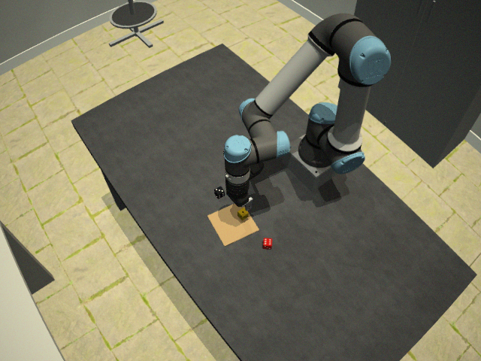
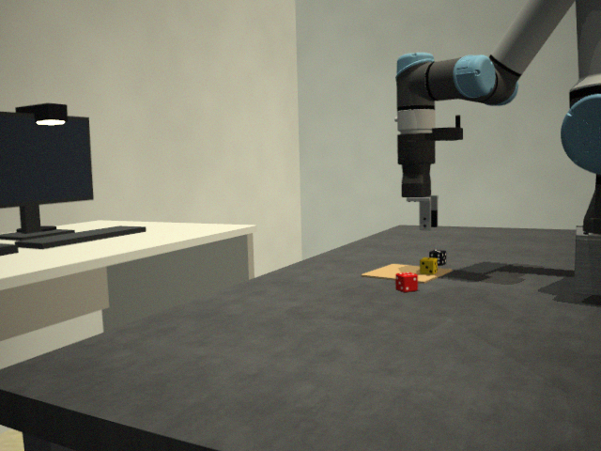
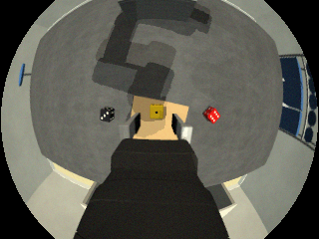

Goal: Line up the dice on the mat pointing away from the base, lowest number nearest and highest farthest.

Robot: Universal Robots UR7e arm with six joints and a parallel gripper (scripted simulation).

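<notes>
The jaws (image 2: 427, 215) hung spread wide and empty, high above the yellow die (image 1: 243, 213), which sat on the tan mat (image 1: 229, 231) near its 1 o'clock corner. In the top view, the black die (image 1: 219, 192) lay on the counter (image 1: 163, 128) at the mat's 11 o'clock; the red die (image 1: 267, 243) lay at its 4 o'clock, off the mat.
</notes>
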